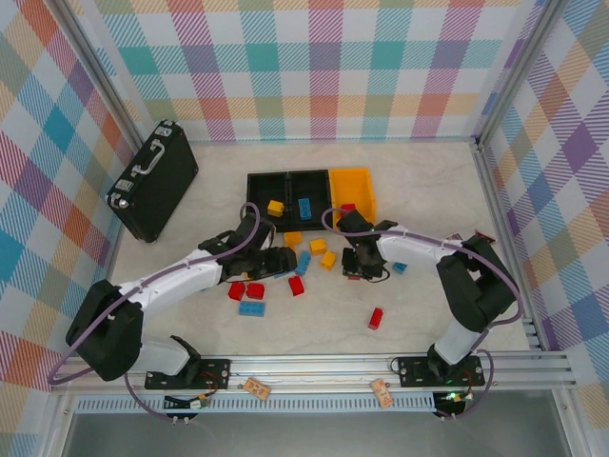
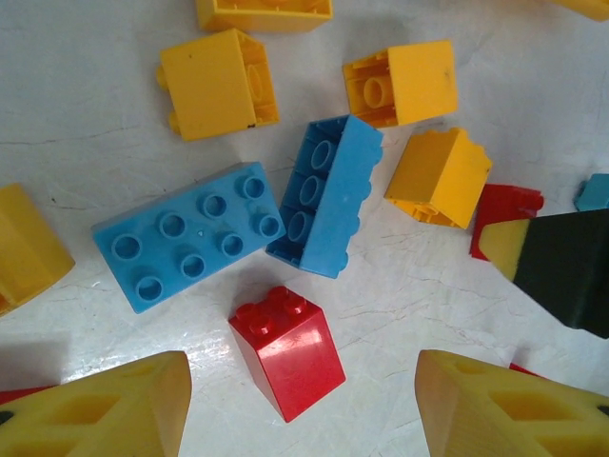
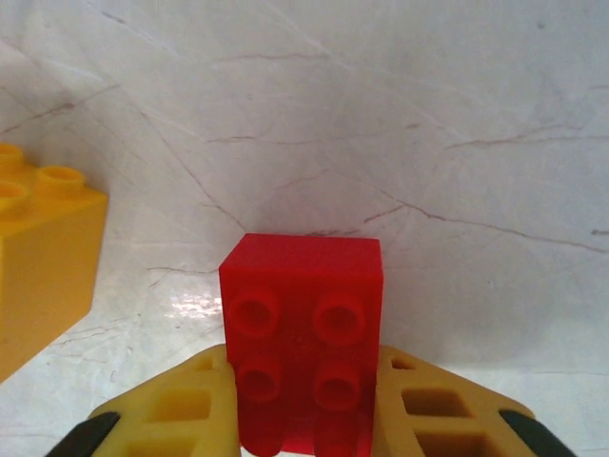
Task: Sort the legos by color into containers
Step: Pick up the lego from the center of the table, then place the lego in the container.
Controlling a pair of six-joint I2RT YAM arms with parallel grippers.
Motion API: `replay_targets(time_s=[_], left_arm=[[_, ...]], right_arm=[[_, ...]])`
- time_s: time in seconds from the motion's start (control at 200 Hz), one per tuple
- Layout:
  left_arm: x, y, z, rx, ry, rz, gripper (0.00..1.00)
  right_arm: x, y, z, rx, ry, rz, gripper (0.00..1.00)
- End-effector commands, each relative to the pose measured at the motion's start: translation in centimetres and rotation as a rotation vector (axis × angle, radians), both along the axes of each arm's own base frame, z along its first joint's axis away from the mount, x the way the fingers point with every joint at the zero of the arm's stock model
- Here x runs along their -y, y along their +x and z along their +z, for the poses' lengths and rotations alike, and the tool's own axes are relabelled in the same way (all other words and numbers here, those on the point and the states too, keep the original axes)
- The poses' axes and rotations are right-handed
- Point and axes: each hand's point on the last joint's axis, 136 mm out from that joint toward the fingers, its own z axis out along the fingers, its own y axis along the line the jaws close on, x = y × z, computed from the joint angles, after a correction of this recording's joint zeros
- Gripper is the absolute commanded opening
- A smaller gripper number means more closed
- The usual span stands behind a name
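Three small open plastic bins stand in a row: two black (image 1: 267, 175) (image 1: 309, 174), one yellow-orange (image 1: 352, 172). In front of them the right gripper (image 3: 303, 386) clamps a red six-stud plastic brick (image 3: 303, 305). The left gripper (image 2: 300, 405), fingers spread, straddles a smaller red brick (image 2: 288, 347) without touching it. Beside it lie two blue bricks (image 2: 190, 233) (image 2: 325, 195) and three whole yellow bricks (image 2: 217, 84); more are cut off at the edges.

red lego (image 3: 303, 347) between the fingers (image 3: 133, 419): glossy, smooth plastic
fingers: matt yellow plastic
surface (image 3: 400, 114) beyond the fingers: smooth, marble-veined, slight sheen
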Motion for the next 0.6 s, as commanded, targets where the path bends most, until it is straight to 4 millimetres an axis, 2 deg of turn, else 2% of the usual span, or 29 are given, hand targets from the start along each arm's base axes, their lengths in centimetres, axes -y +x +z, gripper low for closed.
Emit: replay_targets(time_s=[0.0, 0.095, 0.24, 0.42, 0.595], left_arm=[[1.0, 0.1, 0.5, 0.01, -0.024, -0.008, 0.63], [1.5, 0.1, 0.8, 0.017, -0.027, -0.017, 0.63], [2.3, 0.1, 1.5, 0.03, -0.037, -0.034, 0.63], [3.3, 0.2, 2.7, 0.06, -0.053, -0.043, 0.64], [3.7, 0.0, 3.0, 0.067, -0.053, -0.051, 0.63]], right_arm=[[0.1, 0.5, 1.6, 0.033, -0.016, 0.026, 0.21], [0.1, 1.1, 3.3, 0.074, -0.016, 0.051, 0.21], [0.0, 3.4, 6.3, 0.143, -0.01, 0.076, 0.21], [-0.1, 7.5, 9.2, 0.208, 0.007, 0.081, 0.21], [-0.4, 11.7, 10.4, 0.229, 0.026, 0.077, 0.23]])
